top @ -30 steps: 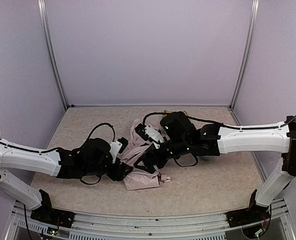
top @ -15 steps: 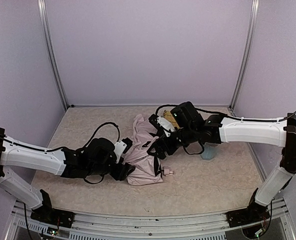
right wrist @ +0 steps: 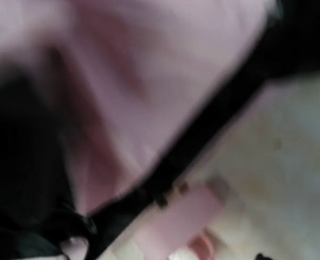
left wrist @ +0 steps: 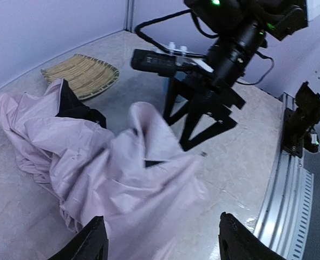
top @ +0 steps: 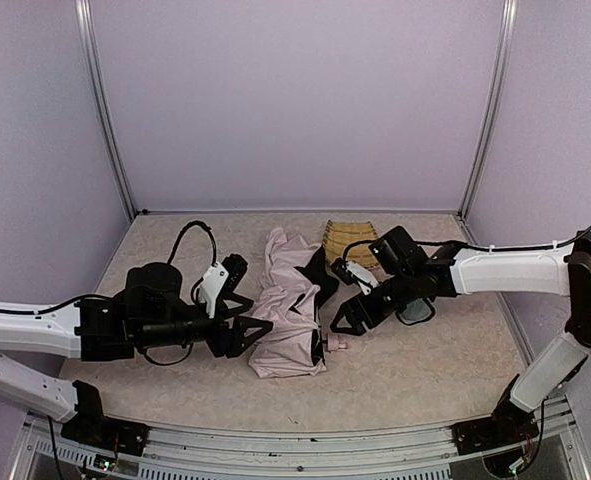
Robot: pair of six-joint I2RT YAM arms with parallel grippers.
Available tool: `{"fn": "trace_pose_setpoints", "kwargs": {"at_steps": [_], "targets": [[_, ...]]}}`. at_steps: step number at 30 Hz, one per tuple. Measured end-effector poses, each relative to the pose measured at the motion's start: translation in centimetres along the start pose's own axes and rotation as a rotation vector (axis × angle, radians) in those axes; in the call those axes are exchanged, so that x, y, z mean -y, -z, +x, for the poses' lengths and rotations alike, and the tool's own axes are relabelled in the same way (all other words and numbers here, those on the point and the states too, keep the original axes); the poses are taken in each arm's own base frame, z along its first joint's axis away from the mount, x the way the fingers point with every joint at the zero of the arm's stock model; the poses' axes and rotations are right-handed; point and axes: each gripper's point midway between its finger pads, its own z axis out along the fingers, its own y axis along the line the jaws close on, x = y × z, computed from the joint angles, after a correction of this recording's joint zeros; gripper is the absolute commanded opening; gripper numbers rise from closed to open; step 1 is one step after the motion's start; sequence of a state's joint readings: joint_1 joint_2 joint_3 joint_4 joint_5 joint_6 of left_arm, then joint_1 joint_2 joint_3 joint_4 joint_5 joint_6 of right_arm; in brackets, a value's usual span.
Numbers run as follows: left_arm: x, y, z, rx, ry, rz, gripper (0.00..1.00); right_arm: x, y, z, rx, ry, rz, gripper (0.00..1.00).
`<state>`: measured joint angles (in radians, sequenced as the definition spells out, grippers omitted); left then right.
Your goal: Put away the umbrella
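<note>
Umbrella (top: 290,318) lies crumpled, long axis far-to-near, handle (top: 333,343) at the near end; right gripper (top: 353,314), jaws spread and empty, sits just beside the handle; left gripper (top: 251,313), also spread and empty, sits at the opposite flank.

Umbrella (top: 287,315): collapsed, crumpled pale-pink heap, black lining showing, pink handle (top: 333,343) near-right.

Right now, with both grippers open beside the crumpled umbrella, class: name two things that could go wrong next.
1. The umbrella lies loose and bunched, so a pinch by the left gripper may catch only cloth and drag it further open.
2. The right gripper faces the left one closely across the fabric; if both close in together, they could collide.
</note>
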<state>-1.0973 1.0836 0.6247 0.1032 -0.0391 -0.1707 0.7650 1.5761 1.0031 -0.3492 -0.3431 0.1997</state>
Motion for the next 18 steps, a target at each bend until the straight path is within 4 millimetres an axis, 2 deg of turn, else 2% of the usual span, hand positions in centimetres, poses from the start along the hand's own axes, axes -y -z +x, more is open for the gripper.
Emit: {"fn": "trace_pose_setpoints", "kwargs": {"at_steps": [2, 4, 6, 8, 10, 13, 16, 18], "targets": [[-1.6, -1.1, 0.1, -0.012, 0.018, -0.049, 0.68, 0.3, -0.3, 1.2, -0.024, -0.043, -0.01, 0.81], [-4.5, -2.7, 0.5, -0.036, 0.058, -0.129, 0.68, 0.8, -0.4, 1.7, -0.027, -0.094, -0.008, 0.78], [-7.5, -4.2, 1.4, -0.069, 0.1, -0.209, 0.68, 1.3, -0.5, 1.6, -0.016, -0.136, 0.011, 0.73], [-8.9, -5.3, 2.9, -0.106, 0.116, -0.246, 0.68, 2.0, -0.4, 1.2, 0.007, -0.183, 0.046, 0.68], [-8.5, -6.1, 4.5, -0.152, 0.107, -0.239, 0.7, 2.6, -0.6, 0.7, 0.036, -0.231, 0.075, 0.68], [-5.3, -7.0, 6.2, -0.197, 0.057, -0.187, 0.71, 3.2, -1.8, 0.6, 0.042, -0.277, 0.111, 0.68], [-2.5, -7.0, 7.3, -0.215, 0.023, -0.126, 0.71, 3.4, -4.1, 2.2, -0.016, -0.304, 0.157, 0.68], [-1.9, -6.8, 8.7, -0.239, 0.011, -0.118, 0.71, 2.8, -5.4, 3.4, -0.057, -0.305, 0.169, 0.66]]}}
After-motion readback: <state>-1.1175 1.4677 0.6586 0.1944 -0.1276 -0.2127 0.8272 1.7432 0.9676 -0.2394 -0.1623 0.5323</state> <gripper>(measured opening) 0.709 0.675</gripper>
